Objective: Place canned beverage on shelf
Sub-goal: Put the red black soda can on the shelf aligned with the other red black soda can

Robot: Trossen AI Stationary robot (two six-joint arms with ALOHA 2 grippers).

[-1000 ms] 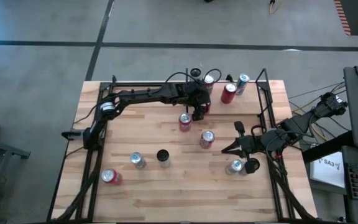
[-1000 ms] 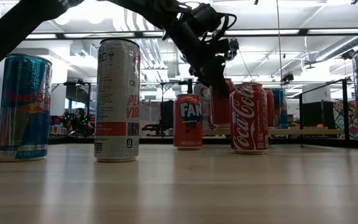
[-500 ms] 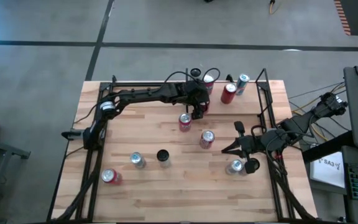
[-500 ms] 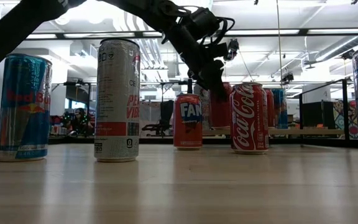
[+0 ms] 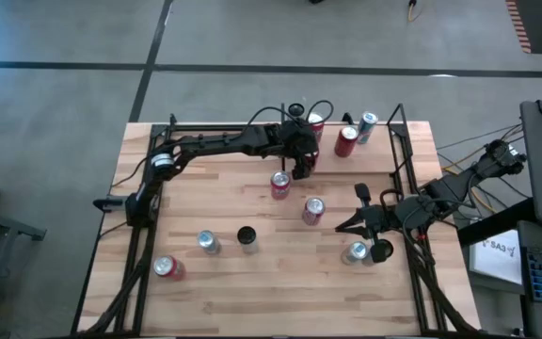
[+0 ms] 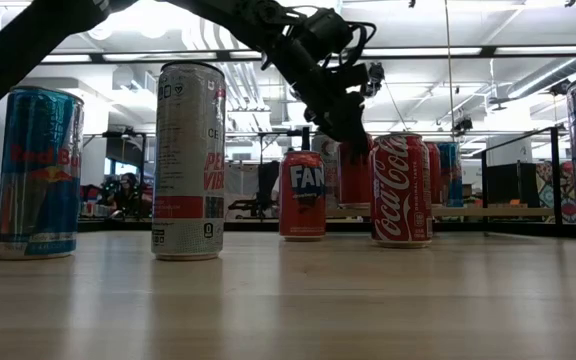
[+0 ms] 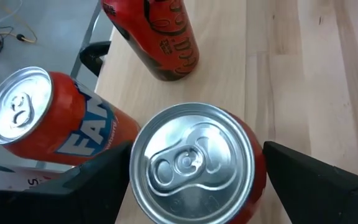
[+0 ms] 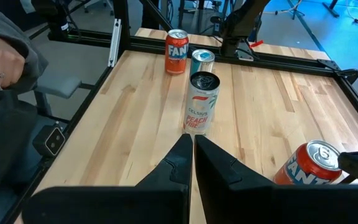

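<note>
- Left gripper (image 5: 300, 172) sits at the far middle of the desk (image 5: 252, 292), fingers spread either side of a red aluminium can with silver top (image 7: 194, 165), not clamped.
- That can stands at the near edge of the light-wood shelf with black rods (image 5: 384, 146), looks just set down.
- Four more cans already stand there; seven cans left on the desk.
- Right gripper (image 5: 340, 226) closed, empty, waiting right.
</note>
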